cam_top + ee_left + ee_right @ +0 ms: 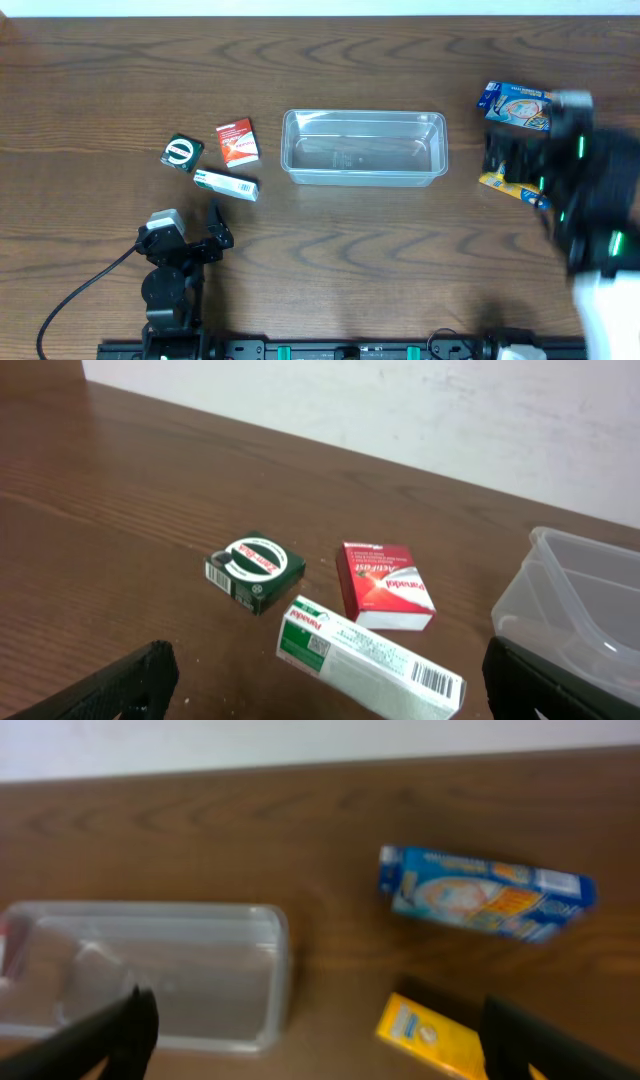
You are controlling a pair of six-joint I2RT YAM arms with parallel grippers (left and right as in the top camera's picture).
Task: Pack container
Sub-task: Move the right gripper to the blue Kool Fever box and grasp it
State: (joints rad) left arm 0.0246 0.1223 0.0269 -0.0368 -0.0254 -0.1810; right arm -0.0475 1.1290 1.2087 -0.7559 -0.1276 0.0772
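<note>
OK, 1 clear container [364, 148] upright mid-table [90, 80]. 5 small boxes: 3 grouped on its left, i.e. green square box [182, 153], red box [238, 141], white-green long box [226, 185]; 2 on its right, i.e. blue box [515, 106], yellow box [512, 188]. 2 arms: left gripper [325, 690] spread wide, near the 3-box group. Right gripper [318, 1042] spread wide by the 2 right boxes, blurred in overhead.
</note>
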